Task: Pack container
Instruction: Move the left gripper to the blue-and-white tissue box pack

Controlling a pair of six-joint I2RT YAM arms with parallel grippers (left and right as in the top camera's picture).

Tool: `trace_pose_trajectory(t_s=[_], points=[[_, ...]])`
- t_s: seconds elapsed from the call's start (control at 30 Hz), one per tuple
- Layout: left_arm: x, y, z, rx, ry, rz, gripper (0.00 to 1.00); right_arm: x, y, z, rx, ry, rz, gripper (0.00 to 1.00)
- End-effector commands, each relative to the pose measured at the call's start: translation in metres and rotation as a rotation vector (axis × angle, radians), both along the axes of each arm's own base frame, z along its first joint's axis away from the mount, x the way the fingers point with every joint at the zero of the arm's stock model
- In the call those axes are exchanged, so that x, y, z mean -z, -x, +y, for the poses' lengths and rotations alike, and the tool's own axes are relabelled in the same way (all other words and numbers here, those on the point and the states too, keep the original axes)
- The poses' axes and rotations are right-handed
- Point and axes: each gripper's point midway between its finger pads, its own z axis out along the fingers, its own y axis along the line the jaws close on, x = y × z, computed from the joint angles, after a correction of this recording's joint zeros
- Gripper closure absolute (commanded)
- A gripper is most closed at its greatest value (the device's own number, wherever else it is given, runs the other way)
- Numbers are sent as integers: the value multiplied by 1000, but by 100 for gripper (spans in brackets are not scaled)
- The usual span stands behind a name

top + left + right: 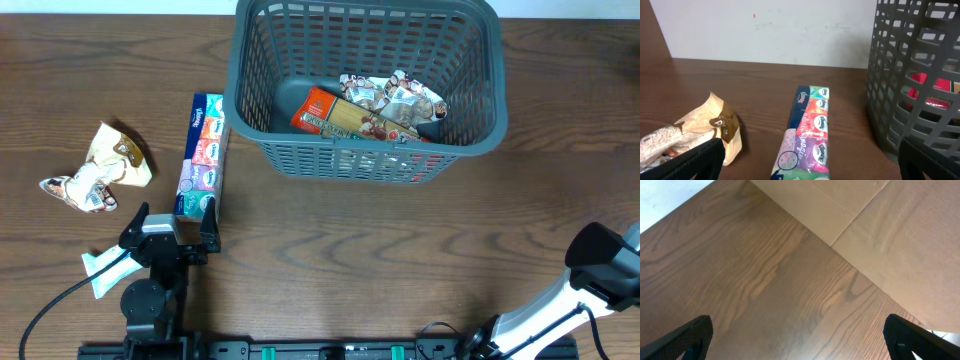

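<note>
The dark grey-blue lattice basket (480,130) stands at the back centre; its slotted wall fills the right of the left wrist view (910,80). Inside lie an orange-red packet (345,115) and a crumpled white printed packet (395,95). A long colourful tissue multipack (200,155) lies left of the basket, also in the left wrist view (807,132). My left gripper (170,228) is open, its fingers short of the pack and well above the table, not touching. My right gripper (800,340) is open and empty over bare wood at the front right.
A tan snack bag (122,152) and a crumpled printed packet (80,188) lie at the left, both in the left wrist view (722,125). A white wrapper (105,268) lies beside the left arm. The right wrist view shows the table edge and cardboard (890,235).
</note>
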Motion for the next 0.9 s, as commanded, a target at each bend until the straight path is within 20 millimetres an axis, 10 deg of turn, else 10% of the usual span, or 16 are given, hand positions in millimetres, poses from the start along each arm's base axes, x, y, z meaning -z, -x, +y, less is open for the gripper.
trace_pose_trajectory(t_s=[0.0,0.37,0.67,0.87], points=[[15,1,-1,9,5,46,1,6,0,-3,13,-15,6,1],[-40,14,-33,188,73,-2,1,6,0,-3,13,-14,5,1],[-105,26,1,-4,-14,295,1,6,0,-3,13,-15,6,1],[-115,24,-16,97,29,550,1,6,0,-3,13,-14,5,1]])
